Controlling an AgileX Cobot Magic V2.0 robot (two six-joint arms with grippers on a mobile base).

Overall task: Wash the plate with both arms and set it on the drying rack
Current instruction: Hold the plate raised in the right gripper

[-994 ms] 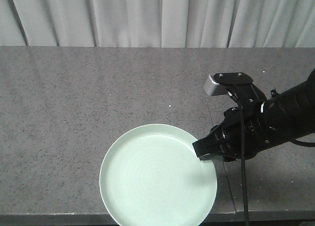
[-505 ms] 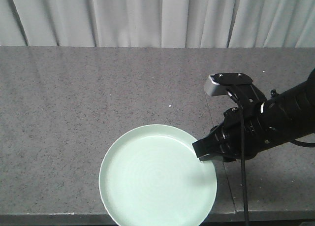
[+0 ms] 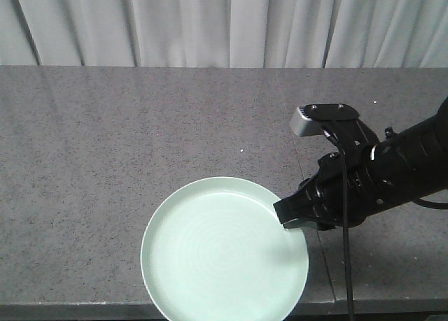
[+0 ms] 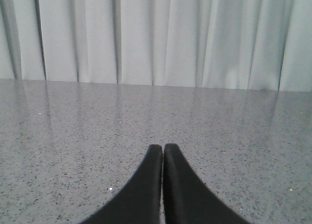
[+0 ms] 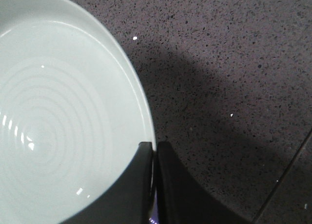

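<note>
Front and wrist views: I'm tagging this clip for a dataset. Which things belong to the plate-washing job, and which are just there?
Part of the job:
- plate
- right hand, shut on the plate's rim
- left hand, shut on nothing

Just there:
- counter
- curtain

No text, label, brand, number or sign can be read in any of the views
</note>
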